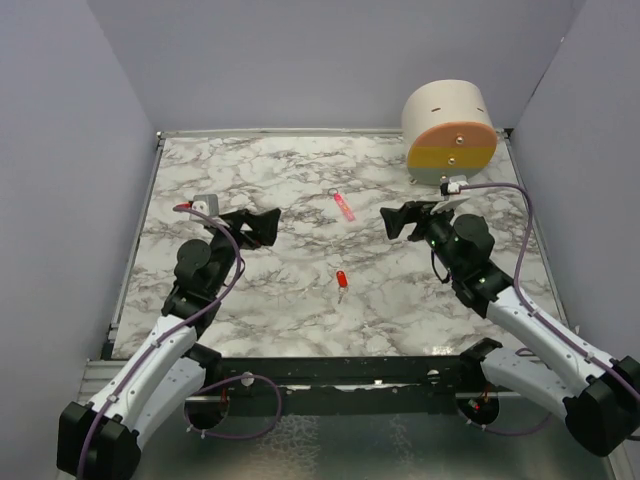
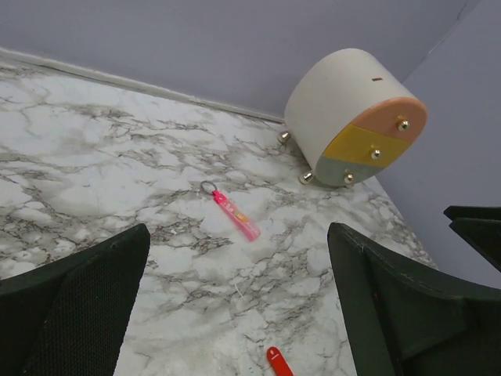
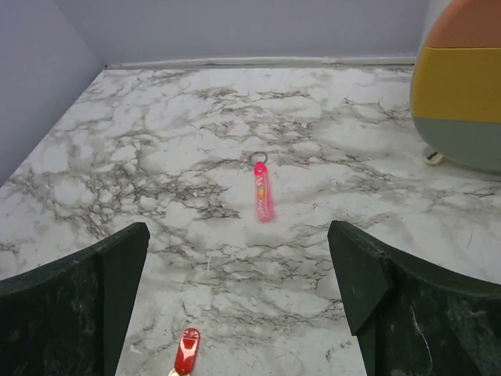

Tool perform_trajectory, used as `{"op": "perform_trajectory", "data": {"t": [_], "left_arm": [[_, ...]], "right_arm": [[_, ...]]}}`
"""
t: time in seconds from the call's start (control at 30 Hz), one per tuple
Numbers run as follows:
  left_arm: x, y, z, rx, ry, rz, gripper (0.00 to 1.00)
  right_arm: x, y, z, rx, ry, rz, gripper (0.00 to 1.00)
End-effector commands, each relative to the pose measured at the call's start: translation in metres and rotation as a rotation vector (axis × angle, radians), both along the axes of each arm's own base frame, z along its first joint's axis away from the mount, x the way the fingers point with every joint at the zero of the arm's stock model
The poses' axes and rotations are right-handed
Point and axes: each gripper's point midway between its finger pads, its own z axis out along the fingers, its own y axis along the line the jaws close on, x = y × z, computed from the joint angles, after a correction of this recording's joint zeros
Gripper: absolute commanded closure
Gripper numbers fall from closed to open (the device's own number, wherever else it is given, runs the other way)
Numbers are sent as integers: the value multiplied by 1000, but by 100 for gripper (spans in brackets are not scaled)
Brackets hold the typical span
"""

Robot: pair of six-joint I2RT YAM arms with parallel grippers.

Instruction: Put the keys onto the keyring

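Note:
The red-headed key (image 1: 341, 281) lies flat on the marble table, mid-front; it also shows at the bottom of the left wrist view (image 2: 279, 362) and of the right wrist view (image 3: 186, 351). The keyring (image 1: 343, 205), a pink strap with a small metal ring at its far end, lies farther back (image 2: 232, 213) (image 3: 262, 190). My left gripper (image 1: 268, 224) is open and empty, left of both. My right gripper (image 1: 392, 221) is open and empty, right of the keyring. Neither touches anything.
A round cream drum (image 1: 449, 130) with orange, yellow and grey front bands stands on small feet at the back right (image 2: 351, 117) (image 3: 462, 94). Grey walls enclose the table on the left, back and right. A black frame rail (image 1: 340, 368) runs along the front.

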Motion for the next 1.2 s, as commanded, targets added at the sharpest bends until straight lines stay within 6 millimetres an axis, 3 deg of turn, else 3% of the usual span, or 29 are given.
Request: {"op": "perform_trajectory", "data": {"t": [0.0,0.4,0.7,0.93,1.17], "left_arm": [[-2,7,6,21,-52,29,1],[-11,17,4,-45,-89,71,1],[0,1,-8,-3,-23,9,1],[5,-4,-14,9,5,-7,1],[14,-10,-26,24,52,-19,2]], "right_arm": [[5,-5,3,4,5,-39,0],[9,-5,-5,1,20,-54,3],[7,-4,-1,-1,15,-41,3],[19,16,-28,-75,108,31,3],[40,51,-79,-160,268,151,6]]}}
